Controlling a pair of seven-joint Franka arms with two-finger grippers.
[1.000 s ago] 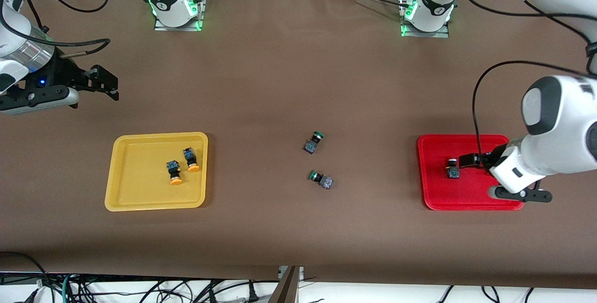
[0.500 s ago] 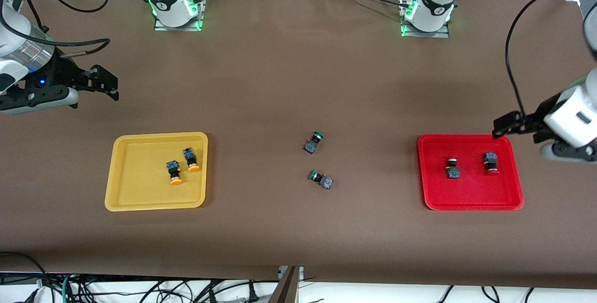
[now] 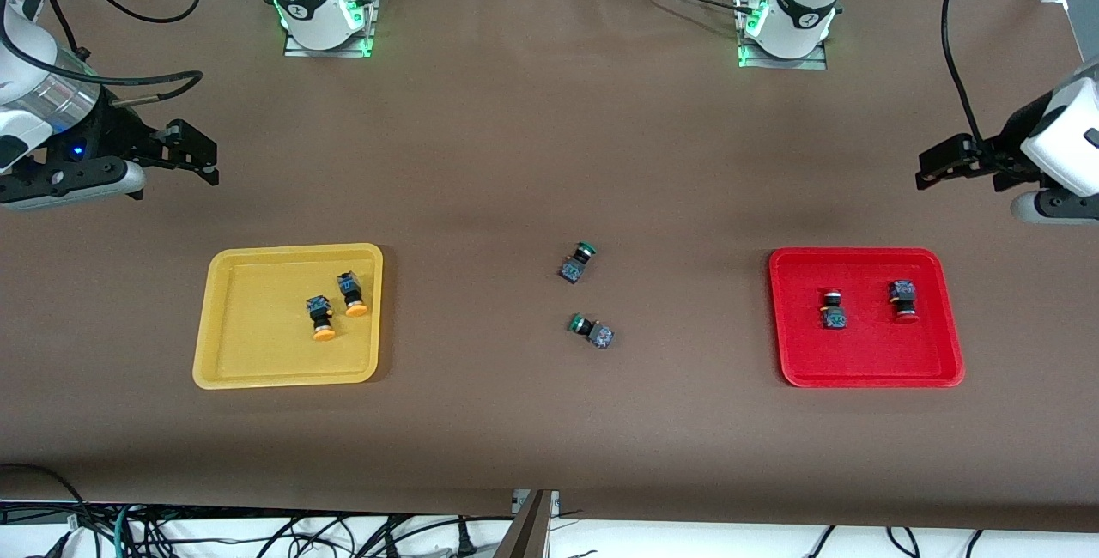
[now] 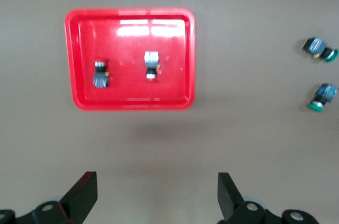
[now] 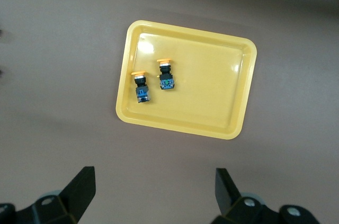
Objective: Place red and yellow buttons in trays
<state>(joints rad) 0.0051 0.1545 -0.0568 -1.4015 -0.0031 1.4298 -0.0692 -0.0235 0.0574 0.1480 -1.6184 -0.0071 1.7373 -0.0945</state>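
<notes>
Fingers [image 4: 85,197] apart (both); four buttons [image 3: 831,309] trayed.

A brown-covered table [image 3: 532,154] stands over tangled cables [image 3: 258,532] on the floor.

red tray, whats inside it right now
Two buttons lie in the red tray: one red-capped button and another button whose cap colour is hard to tell. Nothing covers them.

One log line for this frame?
yellow tray: two yellow buttons | red tray: two red buttons | table: two green buttons | both end effectors open, empty
</notes>
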